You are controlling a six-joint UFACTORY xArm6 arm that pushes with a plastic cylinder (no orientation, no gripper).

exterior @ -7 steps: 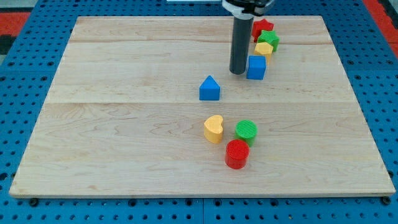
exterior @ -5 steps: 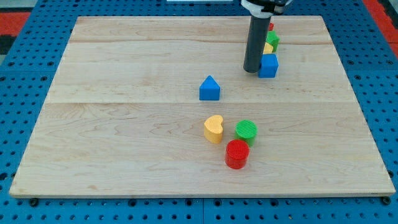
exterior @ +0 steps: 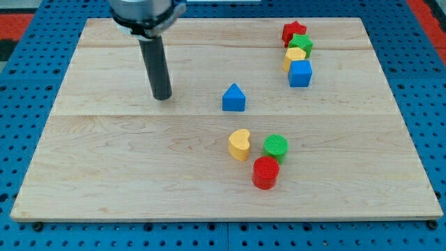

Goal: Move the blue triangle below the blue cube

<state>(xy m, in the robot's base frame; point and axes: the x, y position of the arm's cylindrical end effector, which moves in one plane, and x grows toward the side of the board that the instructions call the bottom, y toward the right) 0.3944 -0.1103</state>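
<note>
My tip [exterior: 162,97] sits on the pale wooden worktop [exterior: 104,160], upper left of centre, well apart from the small blue triangle-topped block [exterior: 234,98], which is mid-frame to the tip's right. No jaws on this rig, just the rod. The blue cube [exterior: 300,73] is upper right, at the bottom of a column w/ a yellow block [exterior: 295,56], a green block [exterior: 302,44] and a red star block [exterior: 294,30]. Task not done imo: triangle lies left of & slightly lower than cube, not under it. Left to do: push it right, approx. under the cube.
</note>
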